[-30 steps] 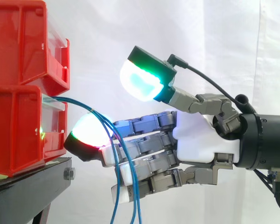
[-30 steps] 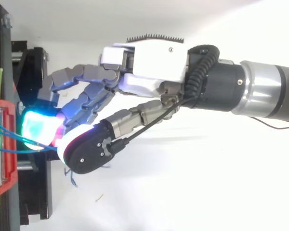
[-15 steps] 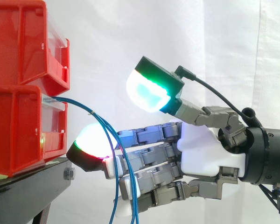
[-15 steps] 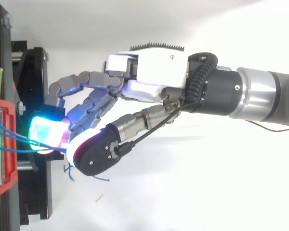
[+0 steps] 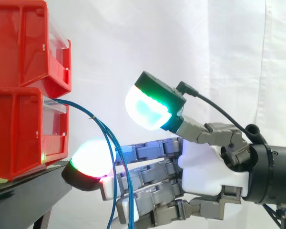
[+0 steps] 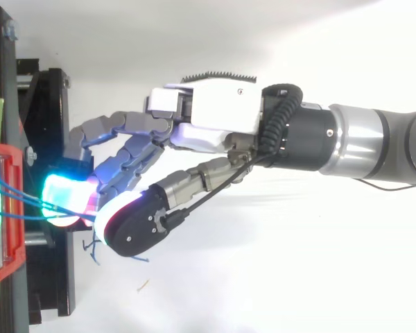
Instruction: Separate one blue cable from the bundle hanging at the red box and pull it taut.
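As seen from the side, sits level with the lower red bin, the hand entering from the right with its palm well back from that bin. Points the fingers nearly straight toward the black stand, stacked one above another and close together. Sets the foremost pad, glowing white with a magenta rim, just beside the stand's edge. Lifts the thumb high and well apart from the fingers, its pad glowing cyan and green: wide open, with nothing clamped between thumb and fingers. Finds the blue cables leaving the front of the lower bin, beneath the upper red bin, arching out to the right and dropping as a loose bundle across the fingers near their tips, down past the bottom edge. Shows curved, slack strands, none drawn straight. Cannot tell whether any strand passes between two fingers or only lies in front of them. From above, traces the cables from the bin's front to the cyan pad and on under the thumb's dark back, with loose cable ends curling beside the thumb's tip. Backs all of it with a white curtain.
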